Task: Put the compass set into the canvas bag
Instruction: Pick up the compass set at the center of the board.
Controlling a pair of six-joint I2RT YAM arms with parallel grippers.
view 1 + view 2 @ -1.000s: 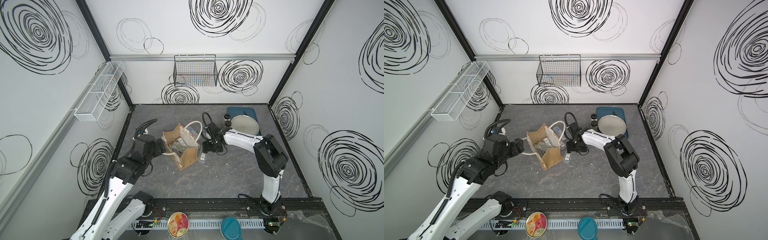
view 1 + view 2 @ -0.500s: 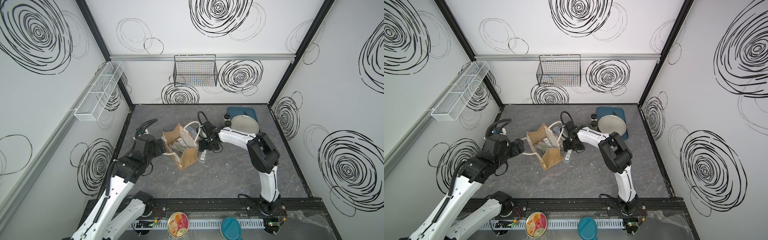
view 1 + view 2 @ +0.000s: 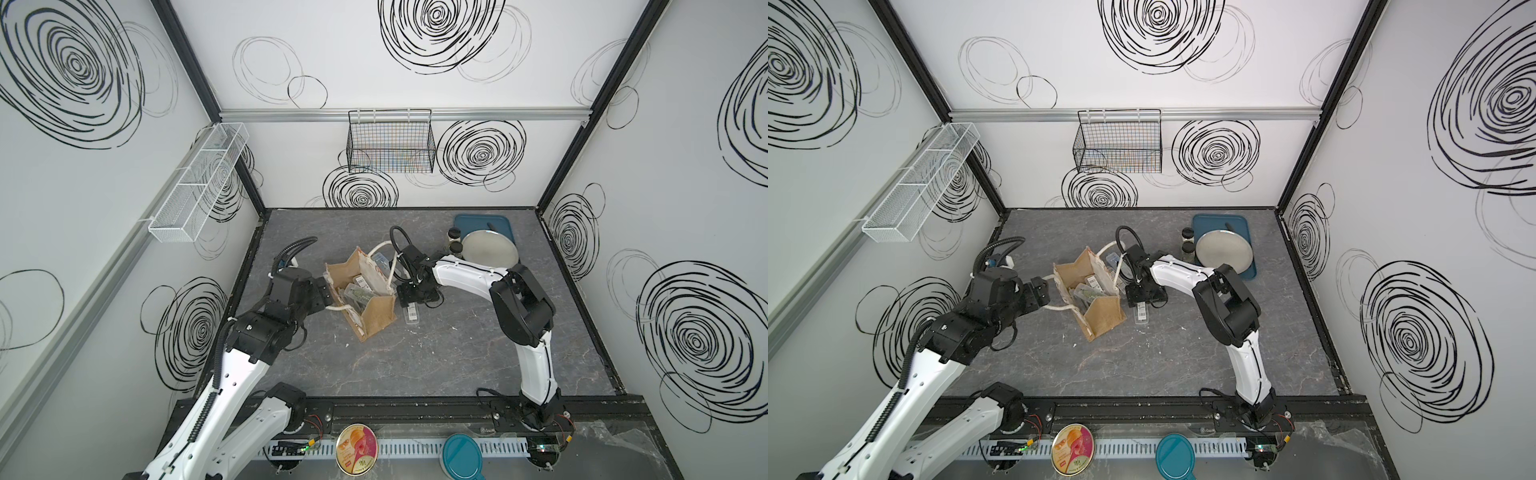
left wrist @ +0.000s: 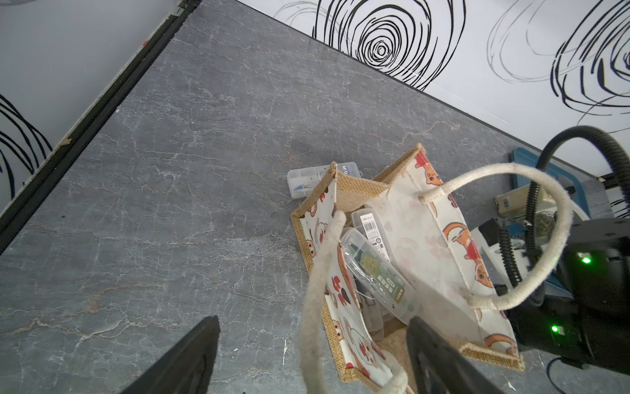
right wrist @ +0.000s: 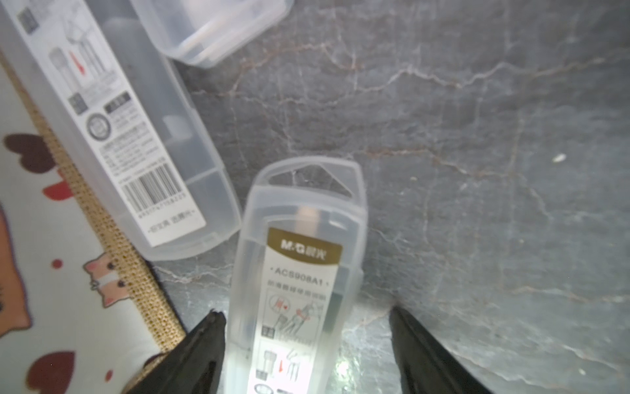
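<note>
Your grey stone-look table [image 3: 457, 357] carries the canvas bag [image 3: 376, 318] near its middle, standing with its mouth open and several clear cases [image 4: 378, 273] inside. Your left gripper [image 4: 313, 354] sits at the bag's left side with its jaws wide apart. One white rope handle [image 4: 317, 283] runs loose between them, unpinched. Your right gripper [image 5: 306, 341] is low over the table on the bag's right side. Its jaws are spread to either side of the compass set [image 5: 300, 273], a clear labelled case lying flat on the table just beside the bag. Neither finger clamps it. A barcoded case [image 5: 136, 136] lies against the bag's wall.
</note>
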